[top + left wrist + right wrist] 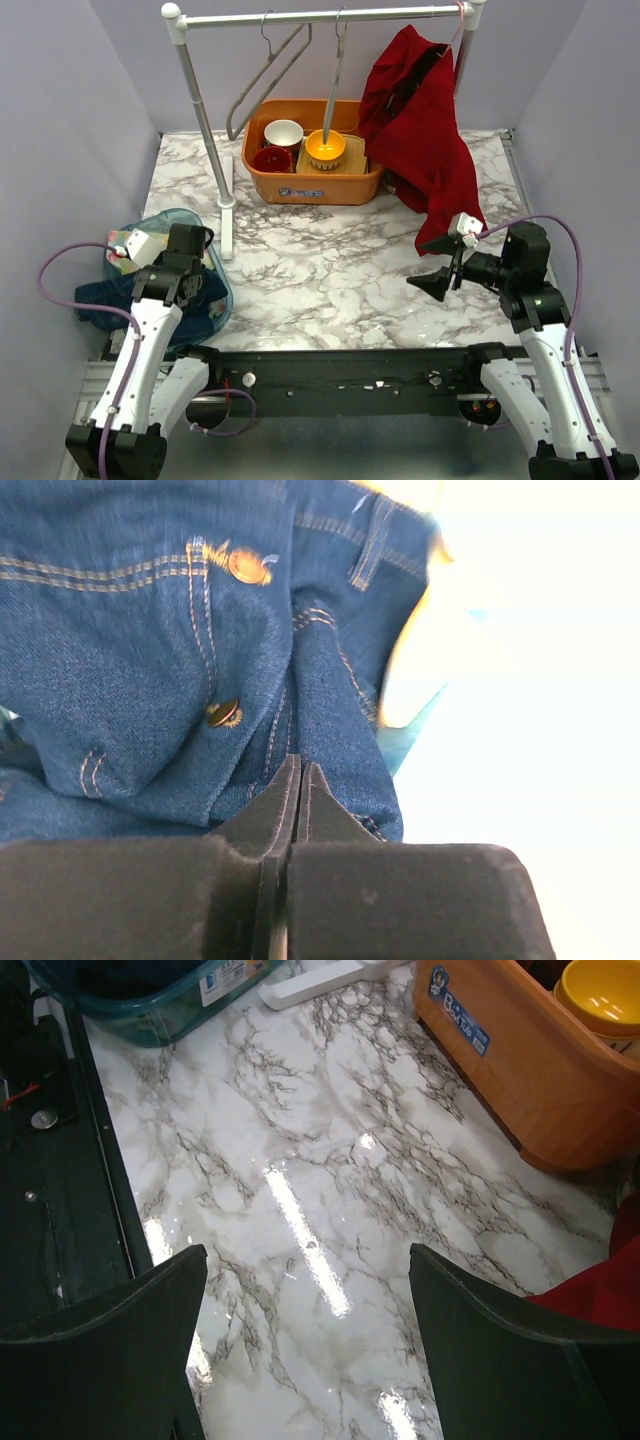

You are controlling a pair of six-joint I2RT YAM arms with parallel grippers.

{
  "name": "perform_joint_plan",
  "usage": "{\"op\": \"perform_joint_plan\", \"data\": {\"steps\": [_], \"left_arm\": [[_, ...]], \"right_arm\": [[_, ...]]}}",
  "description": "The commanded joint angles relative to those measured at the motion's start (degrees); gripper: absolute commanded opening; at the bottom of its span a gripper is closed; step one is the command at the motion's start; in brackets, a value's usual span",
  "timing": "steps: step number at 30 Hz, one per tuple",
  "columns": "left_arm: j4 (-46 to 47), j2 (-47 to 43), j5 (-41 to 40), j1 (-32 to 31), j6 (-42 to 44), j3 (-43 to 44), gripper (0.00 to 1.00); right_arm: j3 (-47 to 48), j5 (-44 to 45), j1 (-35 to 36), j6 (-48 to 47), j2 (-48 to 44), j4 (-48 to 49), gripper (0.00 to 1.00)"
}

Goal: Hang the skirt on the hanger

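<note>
**Left claw down in the bin on the denim skirt, right claw spread over the desk**

The denim skirt (150, 630) lies crumpled in the teal bin (165, 215) at the near left corner of the desk (330, 260), with blue folds spilling over the bin's left edge. The left claw (298, 780) points down into that bin with its fingers pressed together. The tips are right against the denim, just below a dark metal button (223, 713) on the front placket. I cannot tell whether a fold is caught between them.

The right claw (432, 265) hangs over the marble on the right side, well apart from the skirt. Its fingers are spread wide with nothing between them but bare desk. The lower edge of a red garment (420, 130) comes down just beside it; that garment is draped from the right end of the rack's rail (320, 16).

A bare grey hanger (270, 75) hangs from the rail further left. It is above the orange tub (315, 185) of bowls at the back and far from the bin.
</note>
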Motion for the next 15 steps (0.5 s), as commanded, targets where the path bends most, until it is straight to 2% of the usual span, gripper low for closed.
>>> {"op": "perform_joint_plan", "data": {"steps": [1,8,15], "left_arm": [[-5.88,-3.18,-4.57,0.37,-0.16,4.62,0.0],[-7.38,-7.49,-3.94,0.37,1.07,8.48,0.0],[-6.07,-5.56,-3.07,0.45,2.3,13.32,0.0]], "right_arm": [[1.15,1.09,0.1,0.31,0.42,1.0,0.88],[1.07,1.27,0.1,0.22,0.78,1.18,0.88],[1.07,1.35,0.1,0.05,0.87,1.09,0.88]]}}
